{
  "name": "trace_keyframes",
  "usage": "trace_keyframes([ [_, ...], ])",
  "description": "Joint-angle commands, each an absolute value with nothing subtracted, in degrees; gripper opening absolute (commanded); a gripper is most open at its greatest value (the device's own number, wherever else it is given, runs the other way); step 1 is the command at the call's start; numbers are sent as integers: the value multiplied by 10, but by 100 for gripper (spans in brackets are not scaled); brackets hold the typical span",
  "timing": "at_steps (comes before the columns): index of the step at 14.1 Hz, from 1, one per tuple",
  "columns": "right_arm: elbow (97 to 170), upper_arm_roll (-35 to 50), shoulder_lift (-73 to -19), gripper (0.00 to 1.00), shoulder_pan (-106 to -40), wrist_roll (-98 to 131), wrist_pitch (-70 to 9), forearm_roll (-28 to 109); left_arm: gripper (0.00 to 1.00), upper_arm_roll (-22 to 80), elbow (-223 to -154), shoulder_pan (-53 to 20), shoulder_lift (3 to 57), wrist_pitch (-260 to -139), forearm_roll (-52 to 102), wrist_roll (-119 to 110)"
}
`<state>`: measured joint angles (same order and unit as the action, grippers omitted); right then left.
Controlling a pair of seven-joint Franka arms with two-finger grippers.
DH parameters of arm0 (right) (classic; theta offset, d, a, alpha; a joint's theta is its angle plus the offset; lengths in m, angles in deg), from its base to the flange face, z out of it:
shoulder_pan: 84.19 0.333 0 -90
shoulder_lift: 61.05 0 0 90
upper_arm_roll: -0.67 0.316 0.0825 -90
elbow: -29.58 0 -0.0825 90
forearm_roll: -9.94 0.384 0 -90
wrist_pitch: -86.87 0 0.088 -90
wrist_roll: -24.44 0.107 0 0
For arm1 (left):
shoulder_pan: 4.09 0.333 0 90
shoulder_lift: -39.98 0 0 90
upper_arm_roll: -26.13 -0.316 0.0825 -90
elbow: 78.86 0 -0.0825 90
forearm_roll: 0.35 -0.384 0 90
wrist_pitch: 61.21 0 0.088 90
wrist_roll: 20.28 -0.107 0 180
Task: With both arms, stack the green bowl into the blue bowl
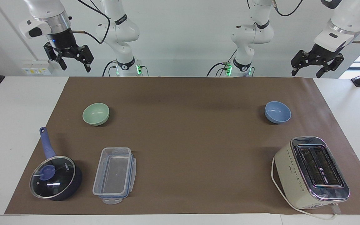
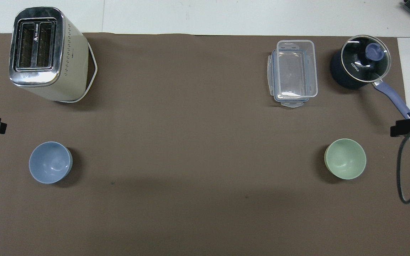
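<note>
Plainly, nothing is grasped yet: the green bowl (image 1: pixel 96 114) sits upright on the brown mat (image 1: pixel 186 140) toward the right arm's end, well apart from the blue bowl (image 1: pixel 277 112) at the left arm's end. Relative to the green bowl, the saucepan (image 1: pixel 56 177) and the clear container (image 1: pixel 115 175) lie farther from the robots. The right gripper (image 1: pixel 73 61) and the left gripper (image 1: pixel 312 67) hang high with jaws wide, holding nothing. A rim pinch by the right gripper, descending straight, looks safest.
</note>
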<state>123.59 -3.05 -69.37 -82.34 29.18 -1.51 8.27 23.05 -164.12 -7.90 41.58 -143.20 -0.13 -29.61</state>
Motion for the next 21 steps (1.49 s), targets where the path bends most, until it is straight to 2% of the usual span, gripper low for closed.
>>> trace_keyframes([
  [1,1241,-29,-698,100,-829,280,-12,84,100,226,-1637,-84,417,-1437,-2,-292],
  [21,1241,-29,-698,100,-829,280,-12,84,100,226,-1650,-72,424,-1437,-2,-299],
])
